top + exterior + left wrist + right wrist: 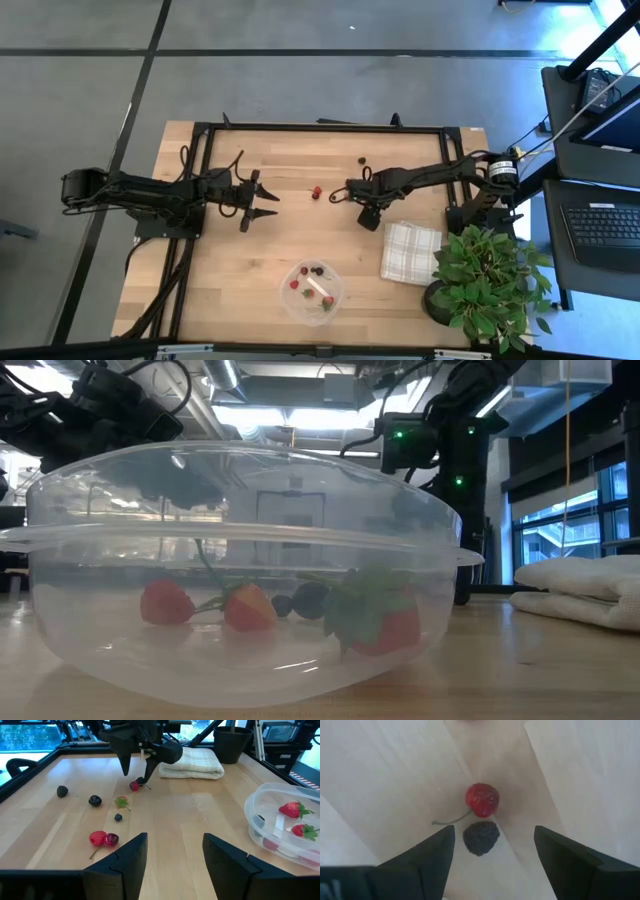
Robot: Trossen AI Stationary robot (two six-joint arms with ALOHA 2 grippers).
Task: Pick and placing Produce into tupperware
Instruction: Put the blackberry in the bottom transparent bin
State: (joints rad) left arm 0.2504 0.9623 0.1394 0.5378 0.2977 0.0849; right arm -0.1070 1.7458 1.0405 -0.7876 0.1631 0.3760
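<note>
Pale wood planks made up the table, and from above we saw the tupperware near its 6 o'clock edge with several red and dark pieces already inside.

Our right gripper hung over the middle of the table, and its own camera looked almost straight down between two spread, empty fingers. A red cherry and a dark berry lay there, touching or very nearly so. The dark berry sat between the fingertips, and the cherry lay just beyond them, its thin stem trailing off to one side. We judged this was what the next move turned on: the jaws straddled the dark berry, so a straight descent would take it, while the cherry sat close enough to be nudged or pinched along with it.

In the high view a small red cluster lay at 9 o'clock from the right gripper, between the two arms and nearer the right one. Whether it was the same pair we could not tell.

Our left gripper waited at the 9 o'clock side of the table, open and holding nothing, pointed toward the loose produce scattered ahead of it.
</note>
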